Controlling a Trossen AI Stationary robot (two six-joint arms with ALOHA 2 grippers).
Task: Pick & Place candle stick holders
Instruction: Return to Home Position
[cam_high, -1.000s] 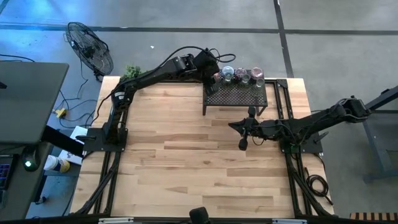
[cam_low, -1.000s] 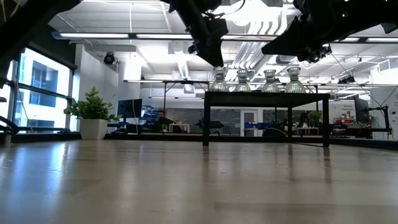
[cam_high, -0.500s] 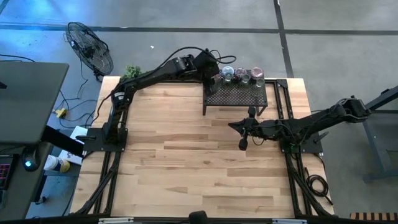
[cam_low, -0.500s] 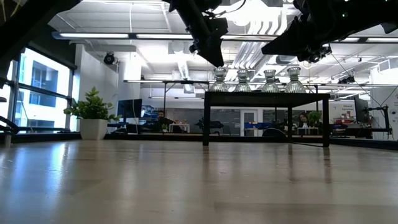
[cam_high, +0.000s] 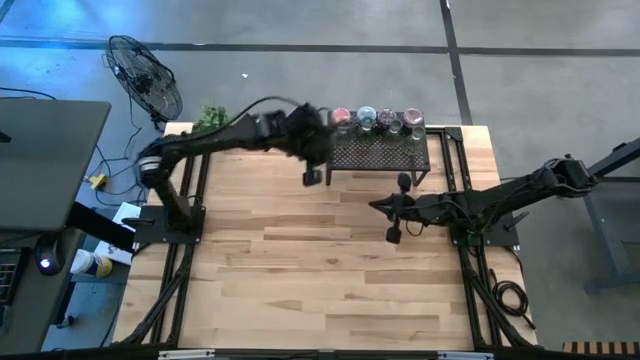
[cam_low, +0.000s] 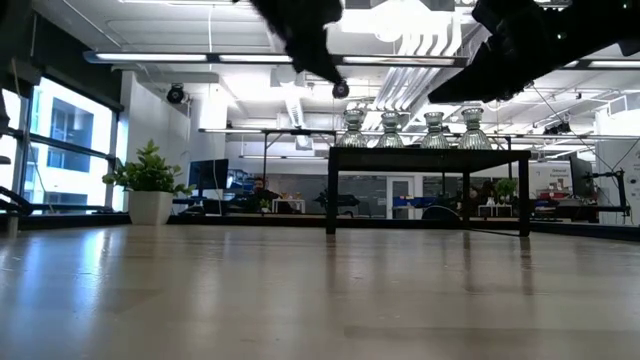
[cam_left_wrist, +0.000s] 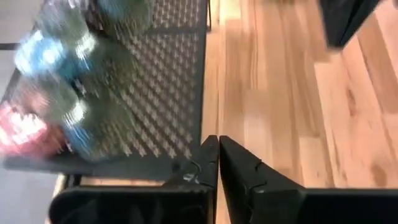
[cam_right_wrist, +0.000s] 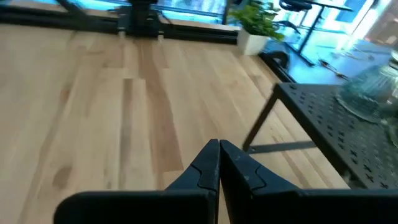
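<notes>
Change: the left arm has drawn back from the black mesh rack (cam_high: 378, 152). Its claw was over the left end of the holder row and now hangs off the rack's near left corner, above bare table (cam_high: 300, 260). The pink holder (cam_high: 342, 117) at that end is uncovered. The right arm has moved only slightly.
Left claw (cam_high: 313, 176): fingers pressed together and empty, as the left wrist view (cam_left_wrist: 218, 142) confirms. It shows blurred in the high view.
Right claw (cam_high: 375, 205): above the table in front of the rack, pointing toward the table's middle. Its fingers are pressed together with nothing between them (cam_right_wrist: 219, 146).
Candle stick holders (cam_high: 366, 118): four in a single row on top of the rack, along its far edge. All stand upright in the low view (cam_low: 390, 128). In the left wrist view they are too blurred to count.
Holders relative to the claws: the pink holder is nearest the left claw, but apart from it and farther back. The right claw is well clear of the row, with the whole depth of the rack between them.
Rack position: far right part of the table, standing on its legs (cam_low: 430, 152).
Potted plant (cam_high: 210, 115): at the table's far left corner.
Fan (cam_high: 145, 75): on the floor beyond the table.
</notes>
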